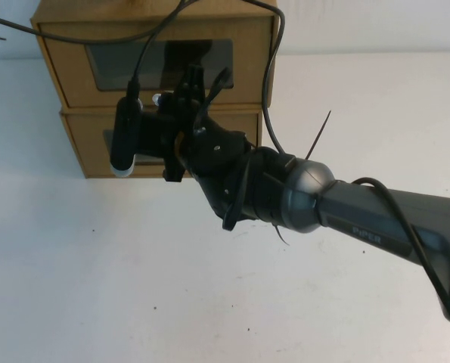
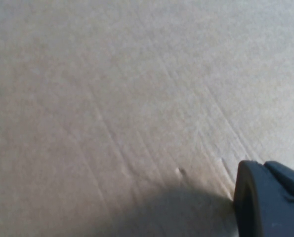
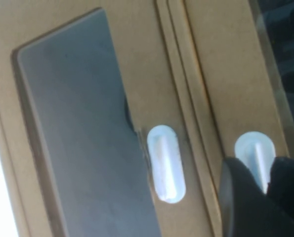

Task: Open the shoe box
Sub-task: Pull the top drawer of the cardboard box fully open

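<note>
Two boxes are stacked at the far edge of the tabletop [image 1: 134, 287], left of centre: the upper shoe box [image 1: 66, 68] on the lower shoe box [image 1: 85, 147], with their windowed fronts turned toward the robot.

The right pincer [image 3: 266, 195] is set at a white handle [image 3: 255, 145], judged to be the upper one. The second handle [image 3: 164, 163] is left free just beside it. Whether the right pincer is clamped on the handle cannot be told.

The left pincer [image 2: 270, 202] is seen close over a pale, creased surface that cannot be identified, and its state cannot be told. That arm is absent from the high view.

Risks noted:
- If a pull is started before the grip is firm, the thin, smooth handle may be slipped off.
- Nothing is seen holding the stack down, so the whole upper shoe box may be dragged forward off the lower one instead of being opened.
- If the pull is not made straight, the front may be jammed or the stack skewed.
- The slack cable [image 1: 274, 91] hangs near the wrist and could be snagged.
</note>
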